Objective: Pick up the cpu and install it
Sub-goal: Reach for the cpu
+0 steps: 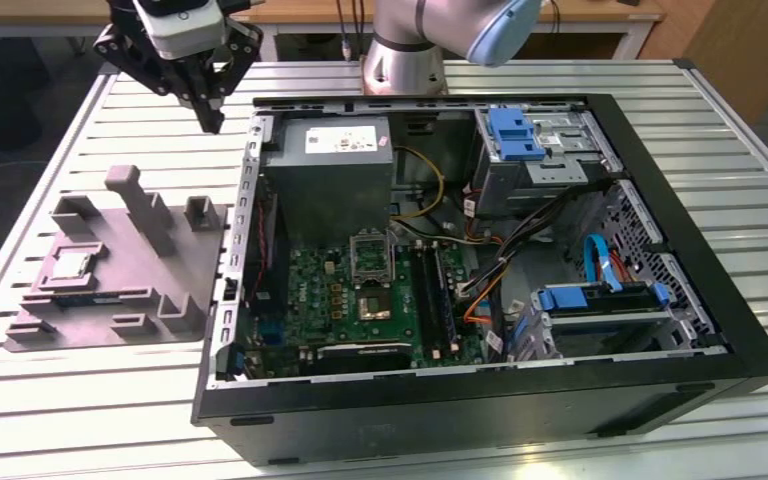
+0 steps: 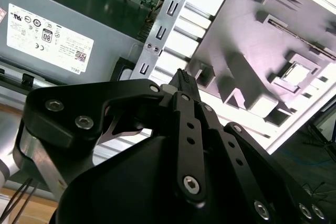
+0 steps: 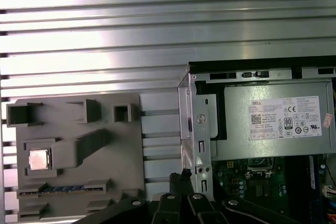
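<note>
The slatted metal worktop point(image 1: 91, 400) carries an open computer case point(image 1: 464, 410), lying flat with its interior exposed. Inside the case, a green circuit board point(image 1: 344, 300) lies just beside a grey power supply point(image 1: 337, 170). A grey moulded holder point(image 1: 131, 270) with upright posts rests on the worktop at the exterior view's left of the case, close to the case wall.

The hand point(image 1: 208, 120) hangs above the worktop near the case's far corner, over the strip between holder and case. Its fingers are pressed together at the tips and carry nothing.

The board's dark socket point(image 1: 371, 258) sits near the power supply. The cpu point(image 3: 39, 159) lies flat in a square recess of the holder, silvery top upward, well apart from the hand.
</note>
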Tool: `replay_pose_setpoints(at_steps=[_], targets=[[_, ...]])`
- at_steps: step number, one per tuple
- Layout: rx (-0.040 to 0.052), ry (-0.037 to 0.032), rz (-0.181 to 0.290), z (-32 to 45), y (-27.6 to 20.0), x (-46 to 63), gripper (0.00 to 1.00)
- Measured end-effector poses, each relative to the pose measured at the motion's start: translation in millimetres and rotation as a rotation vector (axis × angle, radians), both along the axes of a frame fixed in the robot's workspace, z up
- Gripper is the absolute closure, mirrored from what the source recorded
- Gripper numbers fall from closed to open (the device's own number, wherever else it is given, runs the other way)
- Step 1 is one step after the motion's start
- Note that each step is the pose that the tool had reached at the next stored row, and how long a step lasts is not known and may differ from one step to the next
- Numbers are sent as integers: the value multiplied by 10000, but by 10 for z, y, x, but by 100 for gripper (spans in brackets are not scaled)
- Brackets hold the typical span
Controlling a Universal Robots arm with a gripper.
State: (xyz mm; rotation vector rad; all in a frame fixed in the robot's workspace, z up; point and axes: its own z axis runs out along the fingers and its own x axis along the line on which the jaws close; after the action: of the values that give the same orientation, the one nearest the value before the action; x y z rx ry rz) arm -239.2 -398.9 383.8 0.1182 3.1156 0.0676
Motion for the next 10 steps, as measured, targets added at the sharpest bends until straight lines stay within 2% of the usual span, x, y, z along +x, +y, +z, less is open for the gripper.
replay_pose_setpoints(at_steps=[10], targets=[[-1,0,0,-1,0,-59,89]])
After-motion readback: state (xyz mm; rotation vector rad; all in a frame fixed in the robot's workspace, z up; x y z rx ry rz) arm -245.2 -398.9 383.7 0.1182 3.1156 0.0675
